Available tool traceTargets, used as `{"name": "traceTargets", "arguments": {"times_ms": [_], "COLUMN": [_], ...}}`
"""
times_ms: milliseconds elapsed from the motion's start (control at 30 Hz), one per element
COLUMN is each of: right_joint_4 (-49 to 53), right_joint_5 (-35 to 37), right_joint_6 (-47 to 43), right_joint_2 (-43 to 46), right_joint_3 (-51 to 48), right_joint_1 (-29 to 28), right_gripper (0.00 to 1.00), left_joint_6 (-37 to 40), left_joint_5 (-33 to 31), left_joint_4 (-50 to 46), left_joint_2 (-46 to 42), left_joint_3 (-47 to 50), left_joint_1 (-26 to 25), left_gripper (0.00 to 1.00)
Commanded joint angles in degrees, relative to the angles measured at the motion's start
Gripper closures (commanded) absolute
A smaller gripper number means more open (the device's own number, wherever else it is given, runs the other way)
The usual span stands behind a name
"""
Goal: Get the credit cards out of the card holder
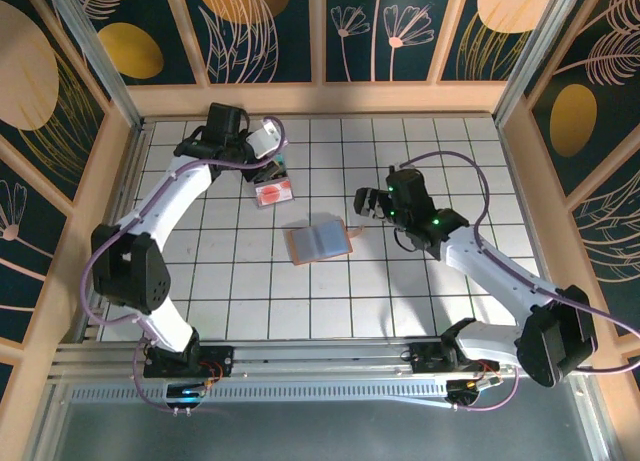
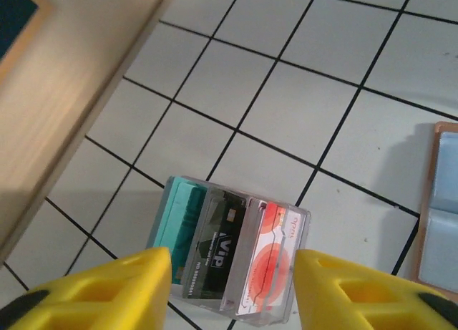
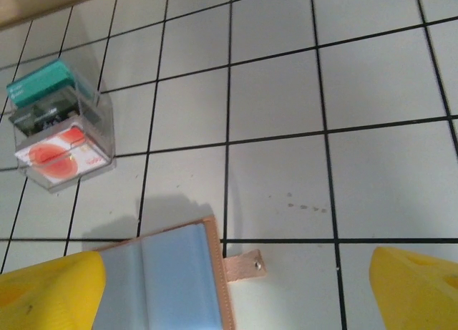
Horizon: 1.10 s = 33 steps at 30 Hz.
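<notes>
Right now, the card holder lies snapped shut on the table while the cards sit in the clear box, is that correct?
Not quite: the card holder lies open, blue pockets up, as the top external view shows. The cards do sit in the clear box.

Bare surface lies open right of and nearer than the holder. Far left of it stands a clear box of cards; wooden walls bound the sides.
</notes>
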<state>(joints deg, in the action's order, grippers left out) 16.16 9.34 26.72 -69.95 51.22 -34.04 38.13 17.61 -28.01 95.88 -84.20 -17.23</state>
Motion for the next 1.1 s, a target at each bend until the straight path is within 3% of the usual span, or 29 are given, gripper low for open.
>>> {"name": "traceTargets", "arguments": {"times_ms": [0,133,267,433,533,800,1067], "right_joint_4": [1.8,2.7,4.7,6.6,7.6,9.1,9.7], "right_joint_5": [2.8,2.8,3.8,4.9,5.4,3.2,0.9], "right_joint_6": [-2.2,-2.9,-3.3,-3.9,-4.5,-6.5,-8.4], "right_joint_2": [-1.6,-4.9,-9.6,-18.0,-23.8,-34.9,-41.2], "right_joint_3": [2.5,4.3,7.0,11.8,15.0,21.4,24.6], "right_joint_1": [-2.7,-6.9,-11.0,-16.9,-19.4,-22.6,-23.6], "right_gripper": [0.08,0.12,0.16,0.18,0.26,0.35,0.42], "left_joint_6": [-6.8,-15.8,-27.1,-43.8,-50.7,-59.0,-60.7], "left_joint_5": [0.8,-2.2,-10.4,-31.1,-38.7,-44.8,-44.2], "left_joint_4": [6.0,12.8,18.9,20.5,19.5,21.1,22.3], "left_joint_2": [-4.0,-9.0,-13.0,-16.7,-18.8,-23.7,-25.3], "left_joint_3": [4.2,10.2,15.4,20.2,23.8,32.6,36.0], "left_joint_1": [0.4,0.4,0.4,0.4,0.4,0.4,0.4], "left_gripper": [0.37,0.02,0.01,0.01,0.01,0.01,0.01]}}
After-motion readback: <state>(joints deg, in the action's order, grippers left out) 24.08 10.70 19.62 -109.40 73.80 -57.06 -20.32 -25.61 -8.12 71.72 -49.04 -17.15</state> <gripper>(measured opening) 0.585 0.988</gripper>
